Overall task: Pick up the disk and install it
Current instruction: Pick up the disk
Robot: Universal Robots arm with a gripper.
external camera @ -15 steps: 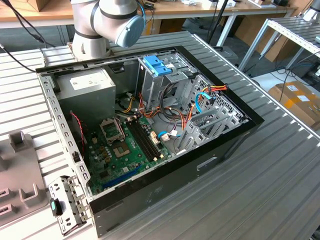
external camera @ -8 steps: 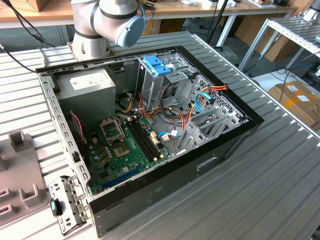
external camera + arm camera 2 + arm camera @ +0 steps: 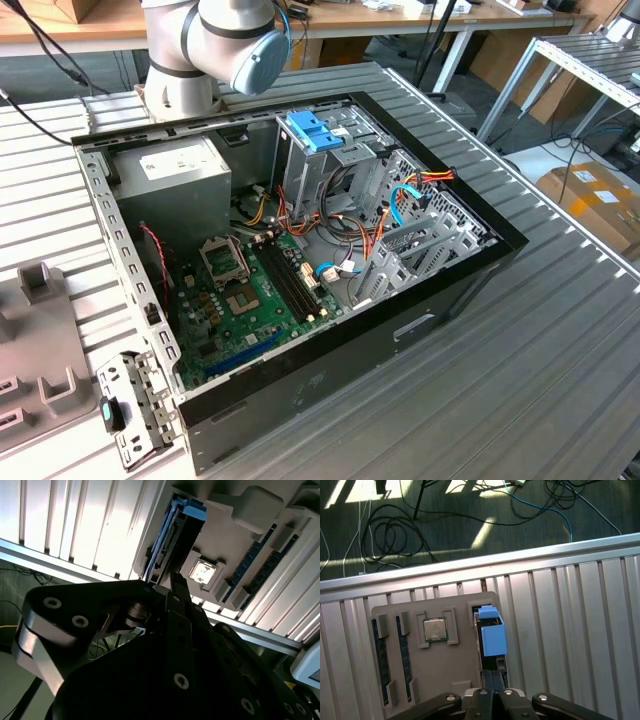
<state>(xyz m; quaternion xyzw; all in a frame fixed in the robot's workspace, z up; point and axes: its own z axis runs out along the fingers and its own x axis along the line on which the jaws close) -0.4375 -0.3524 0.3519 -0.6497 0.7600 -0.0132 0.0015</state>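
Barely begun: disk in the tray, not yet in the case

Both wrist views show the disk (image 3: pixel 492 637) standing on edge in a slot of the grey tray (image 3: pixel 462 660), which lies on the ribbed metal table (image 3: pixel 570 630). The gripper (image 3: pixel 493 676) is set at the end of the disk nearest the wrist, at it or touching it. The gripper is shut, but not clenched on the disk. The disk sits down in its slot, so no lift is evident.

In the exterior view the open computer case (image 3: pixel 400 340) lies on the table, side panel off. Its tall drive cage (image 3: pixel 300 175) carries a blue bracket (image 3: pixel 313 130) on top.

Judged from these views, neither the pick-up nor the installation is complete, and the work stands at its first step.

Count:
- one disk
- one gripper
- one tray
- one processor chip (image 3: pixel 435 629) lying in the tray
- two memory sticks (image 3: pixel 381 655) in the tray's long slots
- one computer case
- one drive cage
- one blue bracket
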